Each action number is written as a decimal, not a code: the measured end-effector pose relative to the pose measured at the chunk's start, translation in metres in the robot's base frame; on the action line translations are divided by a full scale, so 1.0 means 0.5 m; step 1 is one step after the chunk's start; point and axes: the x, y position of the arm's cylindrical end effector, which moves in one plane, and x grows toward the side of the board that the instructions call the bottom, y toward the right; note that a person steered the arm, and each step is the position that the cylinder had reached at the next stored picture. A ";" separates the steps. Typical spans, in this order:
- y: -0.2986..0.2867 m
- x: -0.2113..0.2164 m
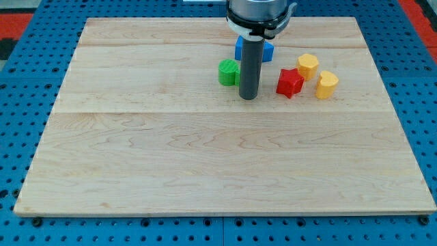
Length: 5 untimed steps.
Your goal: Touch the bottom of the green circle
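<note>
The green circle block (228, 72) sits on the wooden board (205, 157) near the view's top centre. My tip (248, 96) rests on the board just right of and slightly below the green circle, close to its lower right edge; whether it touches is unclear. The dark rod rises from the tip and hides part of a blue block (266, 49) behind it.
A red star-shaped block (289, 82) lies right of my tip. Two yellow blocks stand further right, one (308, 65) higher and one (327, 84) lower. The board sits on a blue pegboard table (20, 123).
</note>
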 end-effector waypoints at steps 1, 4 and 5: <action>0.002 -0.041; 0.005 -0.048; -0.086 -0.060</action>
